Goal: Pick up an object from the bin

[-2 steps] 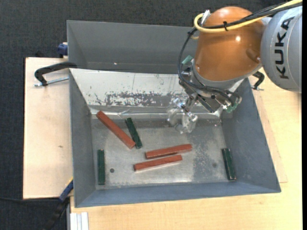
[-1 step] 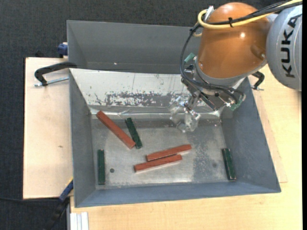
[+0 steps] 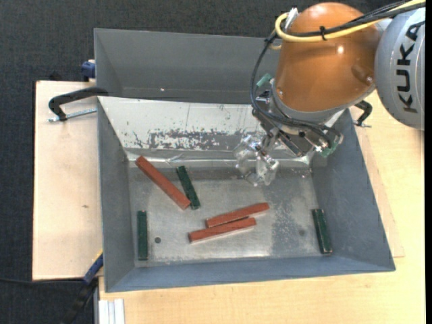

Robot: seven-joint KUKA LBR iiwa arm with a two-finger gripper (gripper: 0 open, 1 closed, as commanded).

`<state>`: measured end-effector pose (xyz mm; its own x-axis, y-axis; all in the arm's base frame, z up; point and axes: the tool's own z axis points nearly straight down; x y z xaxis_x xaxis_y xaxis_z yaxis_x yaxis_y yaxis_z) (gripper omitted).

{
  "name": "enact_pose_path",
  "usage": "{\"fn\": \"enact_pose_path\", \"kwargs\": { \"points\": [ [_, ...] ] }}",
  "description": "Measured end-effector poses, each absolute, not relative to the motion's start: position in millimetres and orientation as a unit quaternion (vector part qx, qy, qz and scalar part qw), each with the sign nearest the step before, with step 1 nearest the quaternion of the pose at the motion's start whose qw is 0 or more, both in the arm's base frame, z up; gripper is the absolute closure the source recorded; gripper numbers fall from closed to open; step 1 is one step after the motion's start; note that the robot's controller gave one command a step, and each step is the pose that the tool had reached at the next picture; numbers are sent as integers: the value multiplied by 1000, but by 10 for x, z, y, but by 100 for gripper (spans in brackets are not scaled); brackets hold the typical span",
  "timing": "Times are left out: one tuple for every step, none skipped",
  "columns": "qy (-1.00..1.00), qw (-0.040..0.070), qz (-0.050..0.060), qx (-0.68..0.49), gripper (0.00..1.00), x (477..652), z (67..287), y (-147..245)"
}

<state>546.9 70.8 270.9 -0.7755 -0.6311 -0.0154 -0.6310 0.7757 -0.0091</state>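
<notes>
Nearest the camera, on the front part of the grey metal bin point(image 3: 358, 201) floor, the left green stick point(image 3: 142, 235) lies close along the left wall, pointing front to back. The right green stick point(image 3: 322, 230) lies the same way near the right wall, well apart from it. A small dark speck point(image 3: 157, 240) sits just beside the left green stick.

Between those 2 sticks, near the middle of the floor, are 2 red bars, roughly parallel and tilted up to the right. The lower red bar point(image 3: 223, 230) is just in front of the upper red bar point(image 3: 237, 214); whether they touch I cannot tell.

Farther back on the left, the long red bar point(image 3: 163, 181) runs diagonally. The middle green stick point(image 3: 187, 186) lies close against its right end.

Beyond these, the gripper point(image 3: 260, 164) hangs low over bare floor near the foot of the back wall, right of centre. The upper red bar is the thing nearest to it, lying apart from it toward the front. I cannot tell whether the claw is released or clenched.

Behind and above the gripper, the arm's orange cover point(image 3: 324, 59) rises over the bin's back right corner.
</notes>
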Motion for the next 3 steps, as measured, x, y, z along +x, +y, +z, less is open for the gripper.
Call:
{"fn": "enact_pose_path", "kwargs": {
  "points": [
    [961, 4, 0, -275, 100, 5414, 2153, 933],
    [955, 0, 1, -296, 0, 5551, 1404, 902],
    [955, 1, 1, -296, 0, 5555, 1413, 906]
  ]
}}
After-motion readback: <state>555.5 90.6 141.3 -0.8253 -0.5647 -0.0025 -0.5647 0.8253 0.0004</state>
